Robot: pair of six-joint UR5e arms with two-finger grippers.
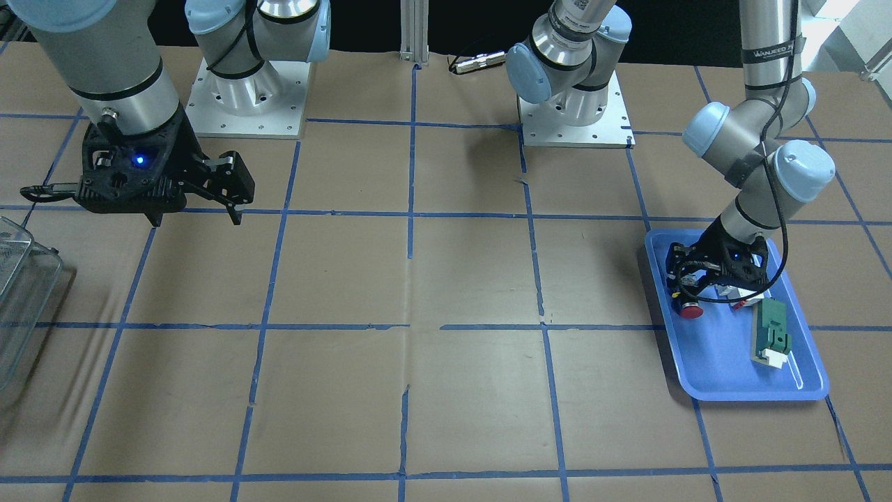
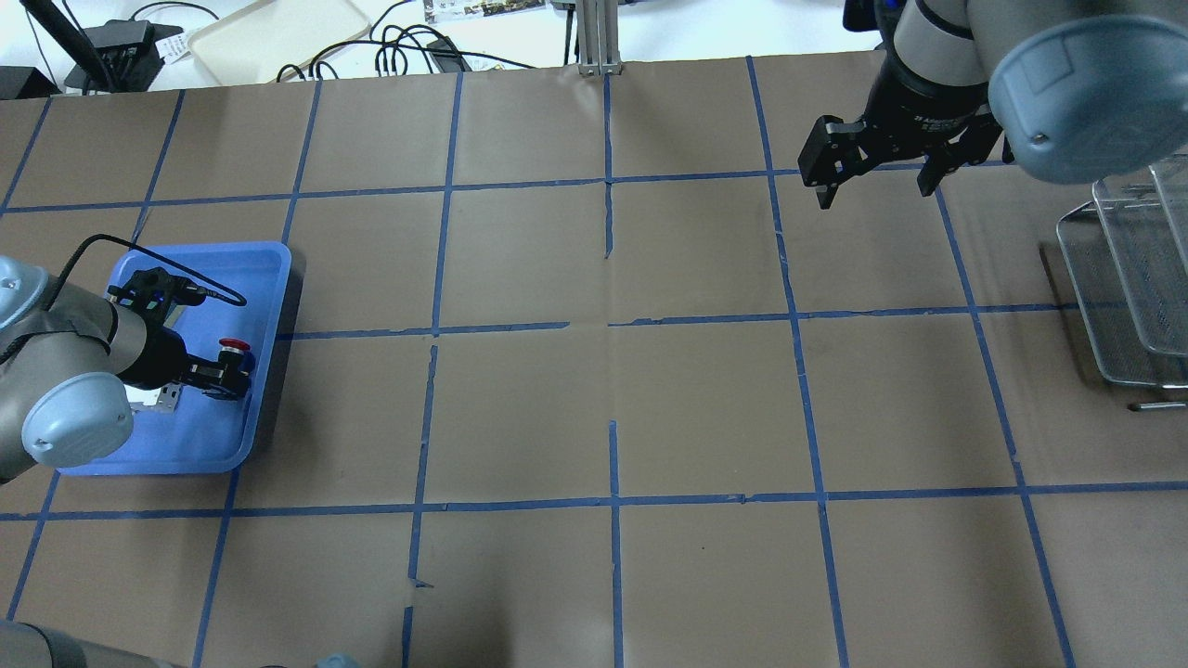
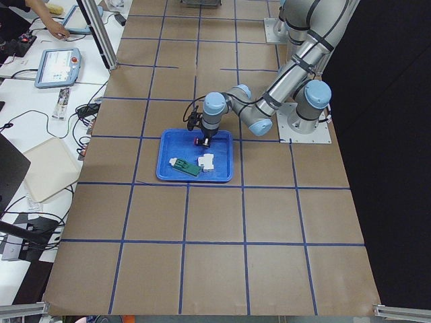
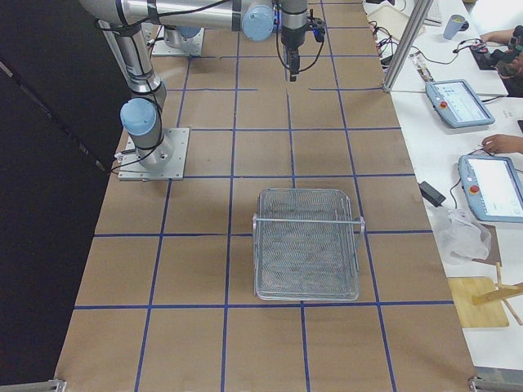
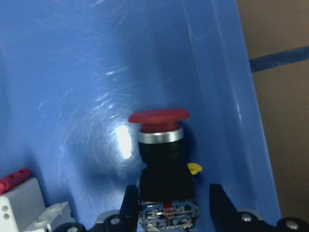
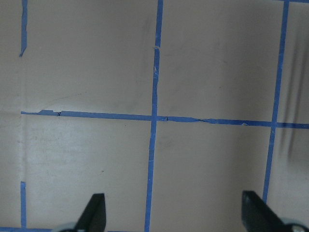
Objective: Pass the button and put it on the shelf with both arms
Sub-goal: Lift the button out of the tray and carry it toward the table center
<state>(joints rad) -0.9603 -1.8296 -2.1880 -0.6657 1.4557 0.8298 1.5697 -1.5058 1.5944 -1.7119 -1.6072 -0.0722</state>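
The button (image 5: 159,121), with its red cap and black body, lies in the blue tray (image 2: 204,269); it also shows in the front view (image 1: 690,310) and the overhead view (image 2: 234,347). My left gripper (image 5: 174,208) is low in the tray, open, with its jaws on either side of the button's body. One finger (image 5: 128,208) is against the body, and the other stands a little apart. My right gripper (image 2: 875,195) is open and empty, above the table near the far right. The wire shelf (image 2: 1123,278) stands at the right edge, also seen in the right view (image 4: 306,245).
A green-and-white block (image 1: 770,338) and a white-and-red block (image 5: 19,198) lie in the same tray beside the button. The table is brown paper with a blue tape grid. Operators' desks with tablets and cables lie beyond the far edge.
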